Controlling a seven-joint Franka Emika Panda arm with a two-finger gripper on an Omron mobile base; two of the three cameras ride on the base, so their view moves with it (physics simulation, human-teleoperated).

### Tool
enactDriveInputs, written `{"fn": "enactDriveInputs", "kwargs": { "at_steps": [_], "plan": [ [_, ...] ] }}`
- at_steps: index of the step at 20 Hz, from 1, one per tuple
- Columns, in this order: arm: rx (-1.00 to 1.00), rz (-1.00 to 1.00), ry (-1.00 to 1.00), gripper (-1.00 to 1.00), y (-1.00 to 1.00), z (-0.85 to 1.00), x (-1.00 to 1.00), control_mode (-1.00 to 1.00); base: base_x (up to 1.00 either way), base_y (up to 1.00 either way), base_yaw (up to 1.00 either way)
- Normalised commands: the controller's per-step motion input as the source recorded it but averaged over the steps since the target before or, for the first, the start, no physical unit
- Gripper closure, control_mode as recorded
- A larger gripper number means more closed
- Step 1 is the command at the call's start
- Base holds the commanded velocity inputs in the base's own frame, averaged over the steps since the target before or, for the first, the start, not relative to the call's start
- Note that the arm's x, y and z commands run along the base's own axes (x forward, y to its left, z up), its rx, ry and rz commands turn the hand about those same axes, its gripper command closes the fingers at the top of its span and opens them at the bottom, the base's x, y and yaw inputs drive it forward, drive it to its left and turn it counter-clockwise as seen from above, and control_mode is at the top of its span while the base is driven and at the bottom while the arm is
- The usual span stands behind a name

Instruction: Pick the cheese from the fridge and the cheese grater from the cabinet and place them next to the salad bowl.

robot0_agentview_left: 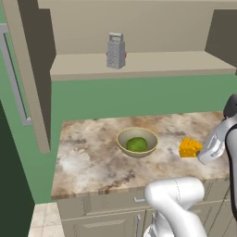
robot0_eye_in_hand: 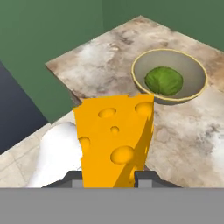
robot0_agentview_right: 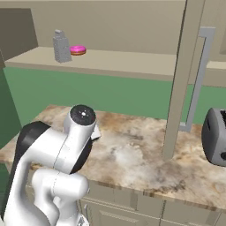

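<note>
The orange-yellow holed wedge of cheese (robot0_eye_in_hand: 114, 140) sits clamped between the two dark finger tips of the gripper (robot0_eye_in_hand: 108, 177), which is clenched on its lower end. From the left base view the same wedge (robot0_agentview_left: 189, 148) hangs just above the marbled brown-and-cream table (robot0_agentview_left: 92, 157), to the right of the round tan-yellow salad bowl (robot0_agentview_left: 137, 142) with its green lump inside; bowl and wedge are near but apart.

Up on the wide shelf of the beige-tan wall cabinet (robot0_agentview_left: 139, 65) stands the small grey perforated box grater (robot0_agentview_left: 116, 51), upright, loop handle on top. The right base view shows what the left one hides: a flat pink disc (robot0_agentview_right: 77, 50) lying just beside the grater (robot0_agentview_right: 61, 46) on that shelf. It also shows a silver toaster (robot0_agentview_right: 215, 136) at the table's right end, well apart from the arm. Between them stands the open cabinet door (robot0_agentview_right: 178, 79) with its long grey bar handle (robot0_agentview_right: 196, 79) (edge-on, reaching down close to the table surface).

The table is bare left of the bowl and toward its front edge.
</note>
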Motion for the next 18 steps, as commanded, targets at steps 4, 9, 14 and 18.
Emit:
{"fn": "enactDriveInputs", "kwargs": {
  "at_steps": [4, 9, 14, 18],
  "plan": [
    [-0.05, 0.19, -0.08, 1.0, -0.03, -0.39, 0.0, -1.0, 0.0, 0.0, 0.0],
    [-0.06, 0.14, -0.12, 1.0, -0.06, -0.3, 0.0, -1.0, 0.0, 0.0, 0.0],
    [-0.04, 0.04, -0.14, 1.0, -0.03, -0.11, 0.01, -1.0, 0.0, 0.0, 0.0],
    [-0.01, 0.0, -0.08, 1.0, 0.0, -0.25, 0.12, -1.0, 0.0, 0.0, 0.0]
  ]
}}
